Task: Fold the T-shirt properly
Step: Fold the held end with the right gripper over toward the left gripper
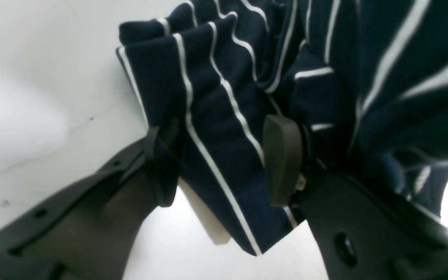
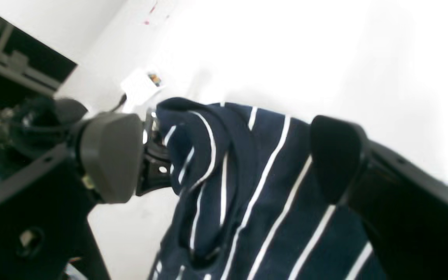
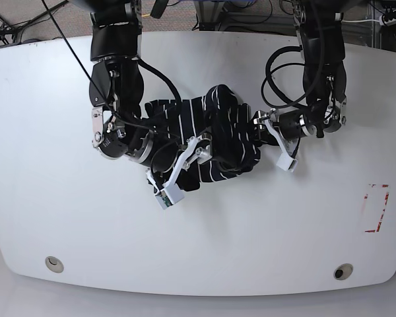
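Navy striped T-shirt [image 3: 208,135] bunched crosswise between part-open left gripper [image 1: 220,159] and spread right gripper [image 2: 228,159].

t-shirt [image 1: 224,128] cut off at wrist views' edges; far room blurred.

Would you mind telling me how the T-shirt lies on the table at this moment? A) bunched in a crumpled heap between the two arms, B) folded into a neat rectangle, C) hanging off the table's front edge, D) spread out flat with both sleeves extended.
A: in the base view the T-shirt sits in a rumpled mound on the table, between the right gripper and the left gripper.
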### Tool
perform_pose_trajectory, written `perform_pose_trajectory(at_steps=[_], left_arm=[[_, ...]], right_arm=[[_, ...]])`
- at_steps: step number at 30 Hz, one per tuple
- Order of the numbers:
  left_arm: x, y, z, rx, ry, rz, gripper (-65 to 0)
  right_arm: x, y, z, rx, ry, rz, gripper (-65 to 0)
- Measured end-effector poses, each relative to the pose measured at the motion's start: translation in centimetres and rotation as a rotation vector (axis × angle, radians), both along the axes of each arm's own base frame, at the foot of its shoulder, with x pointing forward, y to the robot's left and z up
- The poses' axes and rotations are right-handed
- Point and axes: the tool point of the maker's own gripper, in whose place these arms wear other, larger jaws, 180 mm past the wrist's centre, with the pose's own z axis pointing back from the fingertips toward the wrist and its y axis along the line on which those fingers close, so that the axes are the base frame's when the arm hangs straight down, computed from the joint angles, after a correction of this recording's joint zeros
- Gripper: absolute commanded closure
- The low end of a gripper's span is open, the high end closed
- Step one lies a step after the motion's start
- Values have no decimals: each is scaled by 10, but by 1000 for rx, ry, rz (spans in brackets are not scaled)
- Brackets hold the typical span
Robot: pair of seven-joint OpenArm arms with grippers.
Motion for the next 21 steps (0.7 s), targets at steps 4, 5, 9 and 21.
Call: perform_pose_trajectory(at_steps=[4, 5, 9, 21], left_arm=[[-1, 3, 5, -34, -21, 1, -313], [-2, 6, 5, -40, -16, 9, -313], [-1, 17, 9, -66, -18, 51, -313], [22, 88, 61, 83, -200, 106, -313]], right_arm=[[0, -3, 2, -8, -38, 21, -650], [0, -6, 2, -9, -42, 18, -650], [-5, -16, -7, -53, -56, 42, -612], [-25, -20, -35, -128, -28, 124, -105]])
